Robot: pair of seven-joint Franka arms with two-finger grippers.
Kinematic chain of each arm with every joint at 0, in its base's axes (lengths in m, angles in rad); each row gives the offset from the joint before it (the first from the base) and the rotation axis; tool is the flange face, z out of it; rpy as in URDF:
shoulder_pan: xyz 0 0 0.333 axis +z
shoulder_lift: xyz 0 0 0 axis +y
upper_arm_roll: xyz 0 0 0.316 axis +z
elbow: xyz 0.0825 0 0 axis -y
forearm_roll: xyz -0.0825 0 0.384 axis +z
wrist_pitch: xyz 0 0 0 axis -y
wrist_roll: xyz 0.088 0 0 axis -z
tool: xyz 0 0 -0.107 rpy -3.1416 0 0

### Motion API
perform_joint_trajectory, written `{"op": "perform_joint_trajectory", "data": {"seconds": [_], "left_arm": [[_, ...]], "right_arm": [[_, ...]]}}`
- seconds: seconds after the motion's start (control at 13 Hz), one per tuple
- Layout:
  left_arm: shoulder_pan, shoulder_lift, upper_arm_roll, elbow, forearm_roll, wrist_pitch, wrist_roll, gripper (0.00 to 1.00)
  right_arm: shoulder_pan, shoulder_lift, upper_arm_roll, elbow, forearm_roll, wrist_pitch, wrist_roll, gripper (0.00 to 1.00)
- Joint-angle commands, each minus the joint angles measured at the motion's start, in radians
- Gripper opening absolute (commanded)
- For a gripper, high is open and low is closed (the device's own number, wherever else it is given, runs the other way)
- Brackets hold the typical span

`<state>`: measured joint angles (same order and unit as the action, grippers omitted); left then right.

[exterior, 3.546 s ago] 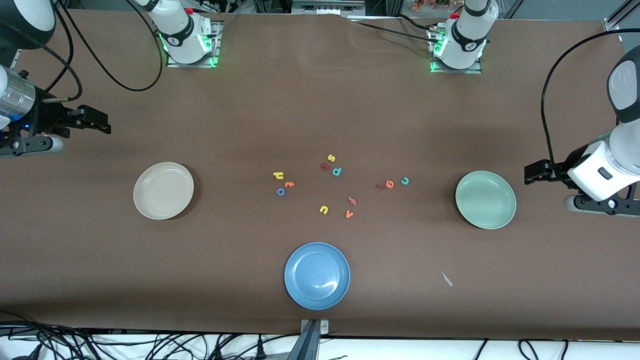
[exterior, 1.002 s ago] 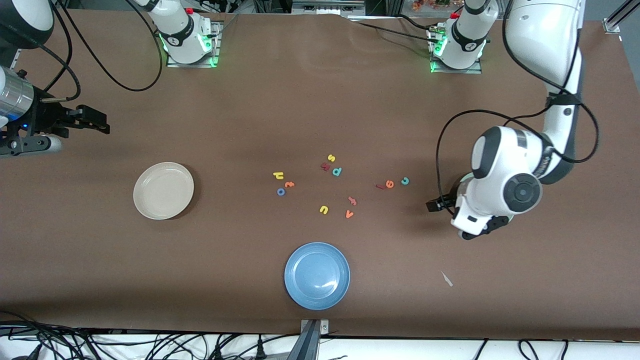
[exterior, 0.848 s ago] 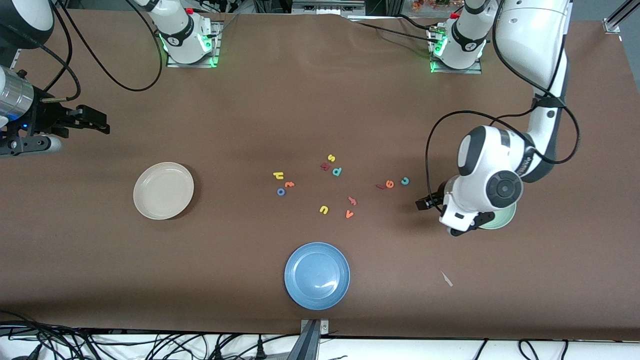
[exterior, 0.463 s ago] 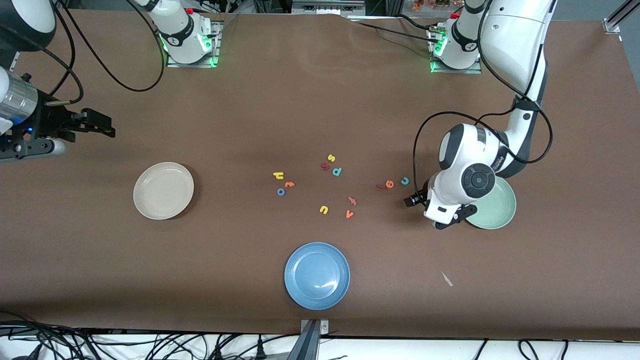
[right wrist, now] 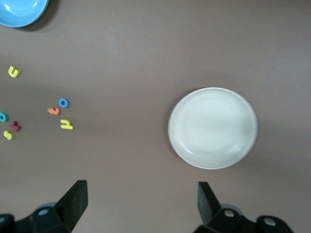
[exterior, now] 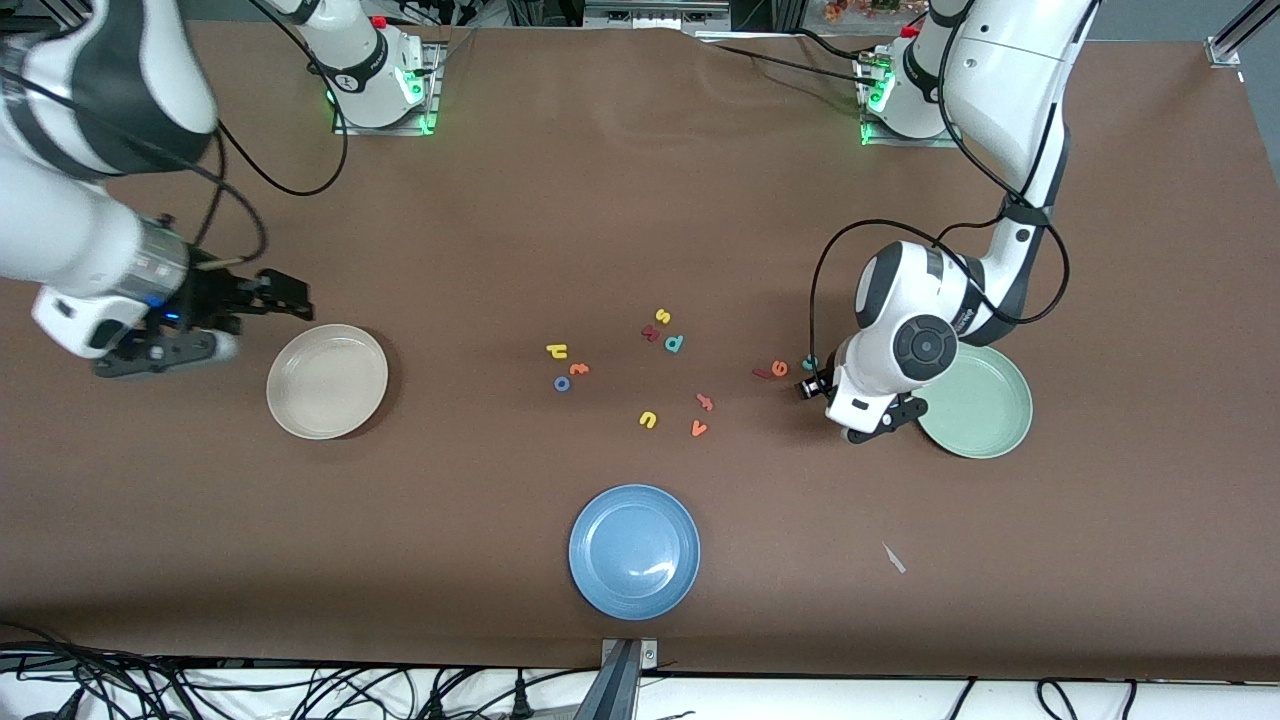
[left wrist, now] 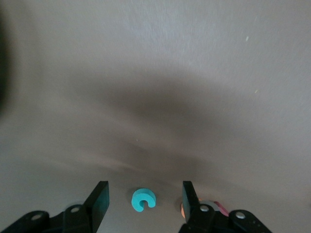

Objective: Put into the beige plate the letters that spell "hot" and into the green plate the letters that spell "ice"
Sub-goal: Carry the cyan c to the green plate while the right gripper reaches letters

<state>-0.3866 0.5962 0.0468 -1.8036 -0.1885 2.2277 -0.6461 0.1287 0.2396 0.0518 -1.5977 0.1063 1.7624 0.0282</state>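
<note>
My left gripper [exterior: 808,377] is down at the table with its jaws open around the teal c [left wrist: 144,199]; neither finger touches it. The orange e [exterior: 779,369] and dark red i [exterior: 761,374] lie just beside it, and the green plate [exterior: 985,410] is close by at the left arm's end. The yellow h [exterior: 557,350], orange t [exterior: 578,369] and blue o [exterior: 562,383] lie together mid-table. My right gripper [exterior: 285,300] hangs open and empty over the table by the rim of the beige plate [exterior: 327,381], which also shows in the right wrist view [right wrist: 212,127].
A blue plate [exterior: 634,551] sits nearest the front camera. Other loose letters lie mid-table: yellow s [exterior: 662,316], teal d [exterior: 675,343], a dark red letter [exterior: 650,334], yellow u [exterior: 648,420], orange v [exterior: 699,429]. A small pale scrap [exterior: 894,558] lies near the green plate.
The left arm swung in across the green plate and came down over the teal c, its jaws narrowing. The right arm moved in toward the beige plate.
</note>
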Motion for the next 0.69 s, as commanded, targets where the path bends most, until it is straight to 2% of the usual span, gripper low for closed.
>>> {"op": "perform_joint_trajectory", "data": {"seconds": [0.0,0.15,0.39,0.46,0.62], "left_arm": [[-0.009,-0.033,-0.012,-0.094,-0.028,0.075,0.002,0.68],[-0.012,-0.036,-0.012,-0.128,-0.026,0.108,0.002,0.68],[-0.015,-0.036,-0.012,-0.135,-0.026,0.109,0.002,0.67],[-0.015,-0.036,-0.012,-0.135,-0.026,0.109,0.002,0.63],[-0.015,-0.035,-0.012,-0.135,-0.026,0.109,0.002,0.55]], "right_arm": [[0.069,0.058,-0.004,0.010,0.012,0.066,0.078,1.00],[0.115,0.121,-0.004,0.010,0.021,0.115,0.088,1.00],[0.212,0.170,-0.004,-0.039,0.023,0.256,0.243,1.00],[0.219,0.168,-0.003,-0.086,0.023,0.316,0.265,1.00],[0.221,0.167,0.038,-0.151,0.023,0.400,0.266,1.00]]}}
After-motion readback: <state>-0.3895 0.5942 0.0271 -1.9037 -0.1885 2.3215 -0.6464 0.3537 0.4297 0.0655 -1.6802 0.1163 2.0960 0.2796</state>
